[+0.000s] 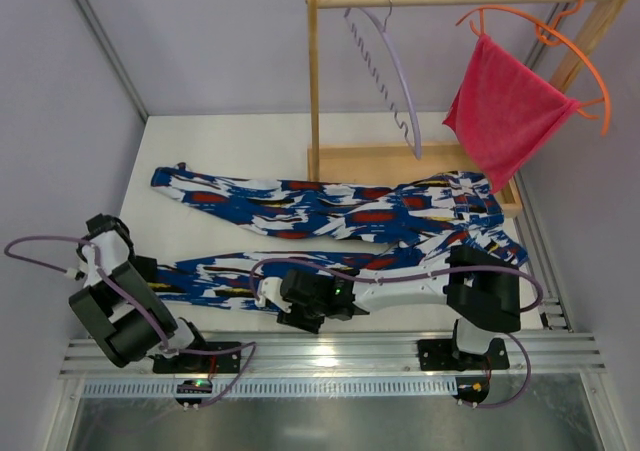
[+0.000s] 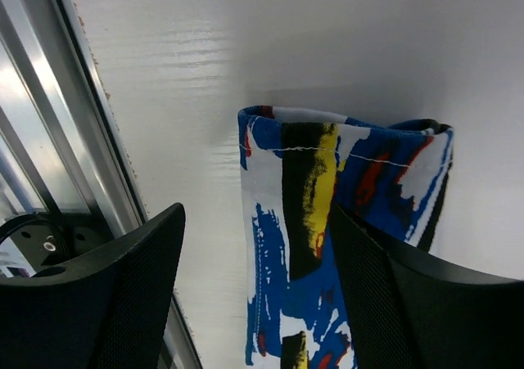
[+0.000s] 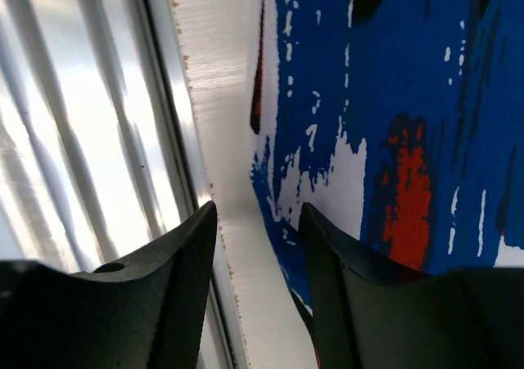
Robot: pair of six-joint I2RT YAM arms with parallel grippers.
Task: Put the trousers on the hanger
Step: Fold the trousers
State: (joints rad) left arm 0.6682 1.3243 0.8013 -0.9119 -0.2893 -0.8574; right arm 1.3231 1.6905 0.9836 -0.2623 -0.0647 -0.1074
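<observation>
Now left jaws wide at trousers [image 2: 282, 254] cuff, ungripped; right jaws half-open, empty.

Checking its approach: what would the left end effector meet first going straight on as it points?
The left end effector would probably meet the trousers: their cuff lies between its open fingers on the table.

The soft royal-blue fabric trousers [image 1: 330, 211], patched with white, red, black and yellow, lie flat on the white table [image 1: 230, 141]. The waist is at the right, just beside the base of the wooden rack [image 1: 314, 71], and both legs stretch leftward, splayed apart. The thin pale lavender plastic hanger [image 1: 400, 71] hangs by its silver hook from the rack's top rail, its wavy bar slanting downward.
</observation>
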